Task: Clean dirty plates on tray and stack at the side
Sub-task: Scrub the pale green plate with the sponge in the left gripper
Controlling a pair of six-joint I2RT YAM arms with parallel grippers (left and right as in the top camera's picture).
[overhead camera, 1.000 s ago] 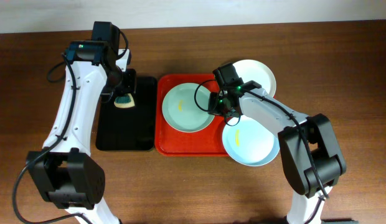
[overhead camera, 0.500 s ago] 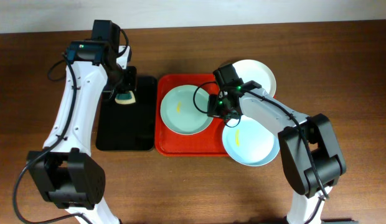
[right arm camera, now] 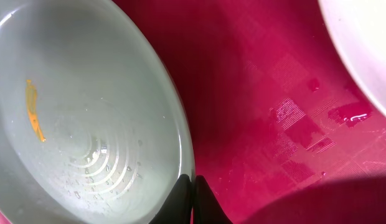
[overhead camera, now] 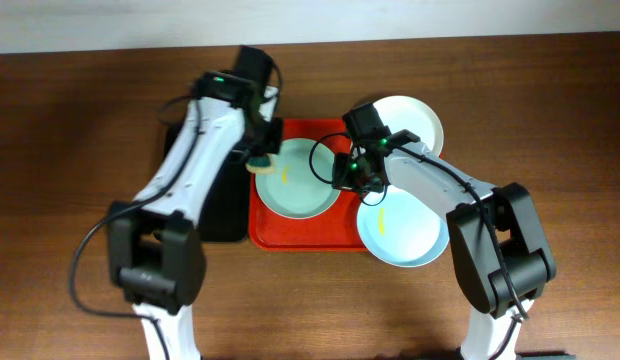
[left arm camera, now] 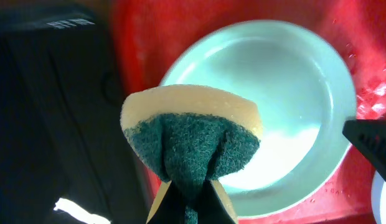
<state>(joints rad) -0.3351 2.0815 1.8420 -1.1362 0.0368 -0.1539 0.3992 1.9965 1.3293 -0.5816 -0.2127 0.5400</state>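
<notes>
On your far left, the brown worktop (overhead camera: pixel 70 120) carries a black tray (overhead camera: pixel 225 212), and the left arm crosses above most of it. Your left tool (left arm camera: pixel 192 200) is closed on a sponge (left arm camera: pixel 193 130), pinching it low so the green scouring face bunches and the yellow foam arches above it. From overhead the sponge sits over the upper-left rim of the mint green plate (overhead camera: pixel 300 182). It does not touch the plate.

The mint green plate lies flat in the red tray (overhead camera: pixel 290 233), filling most of the tray's left and middle. A yellow smear (right arm camera: pixel 34 112) marks its left half, and small water drops dot its centre.

Your right tool (right arm camera: pixel 193 193) is at that plate's right edge, fingers drawn together and clamped on the rim. The wrist view shows the rim running down between the two tips. Wet patches shine on the bare red floor just beside it.

Further right, the white plate (overhead camera: pixel 415 118) rests at the tray's upper right corner, partly over the rim and partly over the worktop. The light blue plate (overhead camera: pixel 405 237) lies at the lower right, overhanging the tray's right edge, with its own short yellow streak near the middle. The right forearm passes over its upper part.
</notes>
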